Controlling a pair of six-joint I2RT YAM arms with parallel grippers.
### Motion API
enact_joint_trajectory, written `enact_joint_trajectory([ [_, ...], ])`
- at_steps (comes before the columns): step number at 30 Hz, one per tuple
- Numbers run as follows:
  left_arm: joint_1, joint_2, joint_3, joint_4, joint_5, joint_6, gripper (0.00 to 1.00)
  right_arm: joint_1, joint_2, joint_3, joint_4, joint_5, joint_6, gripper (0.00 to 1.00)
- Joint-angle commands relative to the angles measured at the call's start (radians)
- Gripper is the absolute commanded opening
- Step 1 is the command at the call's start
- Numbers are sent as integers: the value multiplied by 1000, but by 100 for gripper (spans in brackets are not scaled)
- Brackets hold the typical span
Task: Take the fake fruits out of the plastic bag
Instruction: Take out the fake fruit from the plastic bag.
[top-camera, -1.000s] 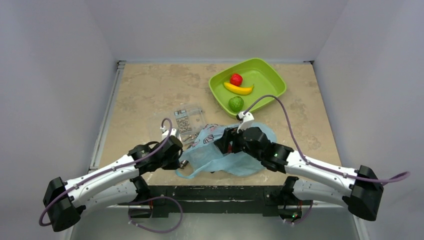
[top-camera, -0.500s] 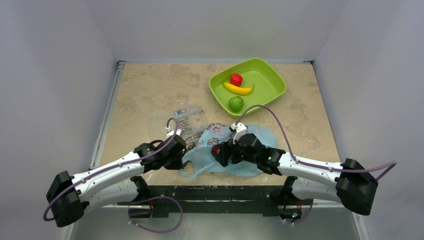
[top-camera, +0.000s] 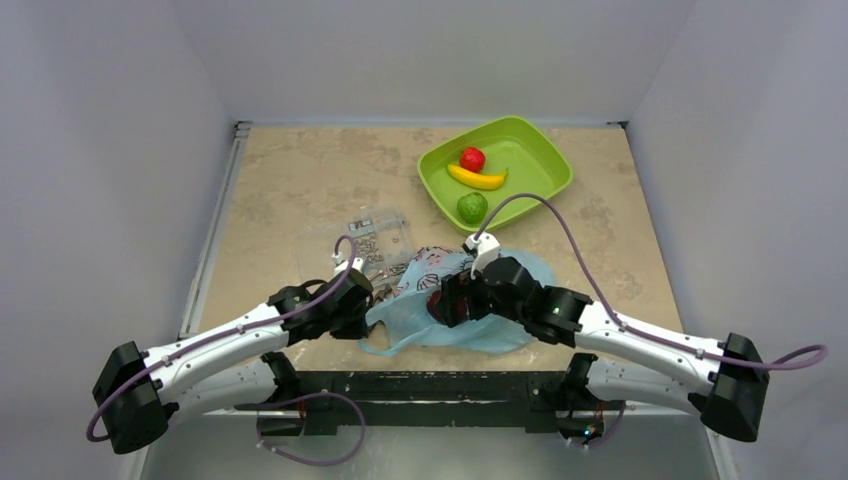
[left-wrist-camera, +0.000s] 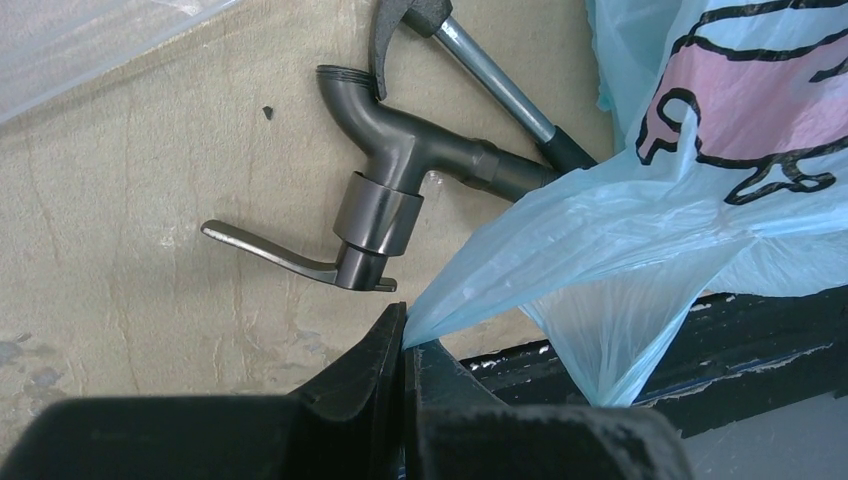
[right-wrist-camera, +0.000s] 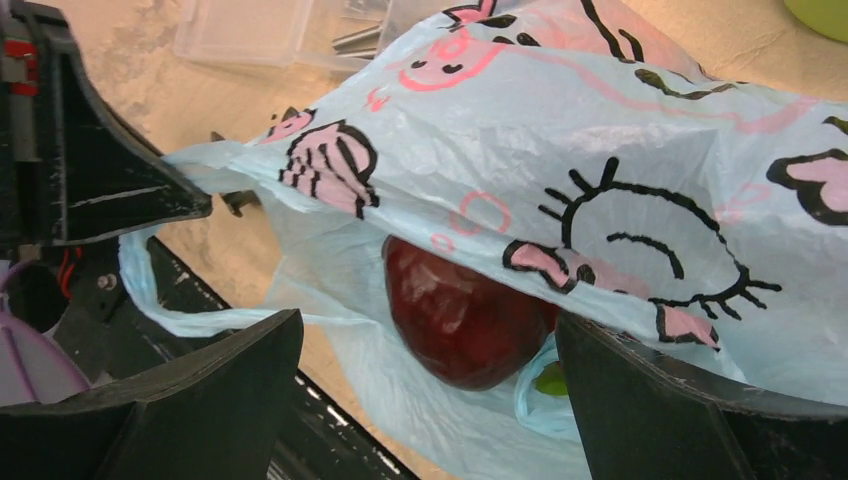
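Note:
The light-blue plastic bag with pink cartoon prints lies at the table's near edge. My left gripper is shut on the bag's left edge, pulled taut from its fingertips. My right gripper is open at the bag's mouth. In the right wrist view a dark red glossy fruit lies inside the bag, between my open right gripper's two fingers, untouched by either. A small green piece shows beside it. The dark red fruit also shows dimly in the top view.
A green tray at the back right holds a red fruit, a yellow banana and a green fruit. A clear box of screws and a grey metal tap lie left of the bag.
My left gripper moved right with the bag edge, then held still. My right gripper dropped toward the bag's mouth, and the dark red fruit came into sight.

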Motion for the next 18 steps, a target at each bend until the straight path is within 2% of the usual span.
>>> enact_joint_trajectory([
  [1,-6,-3,36,27,10,19,0,20,-24,52,-41,4,-25,99],
  [4,-7,-7,35,26,10,17,0,25,26,54,5,-14,-52,95],
  [8,-7,-12,36,15,9,15,0,26,135,74,25,29,-97,82],
  [13,-7,-23,38,8,12,9,0,46,251,76,26,109,-119,76],
  [15,-7,-27,35,11,10,6,0,62,265,77,39,135,-109,71],
  [18,-7,-19,36,13,16,9,0,80,235,92,41,168,-86,56],
])
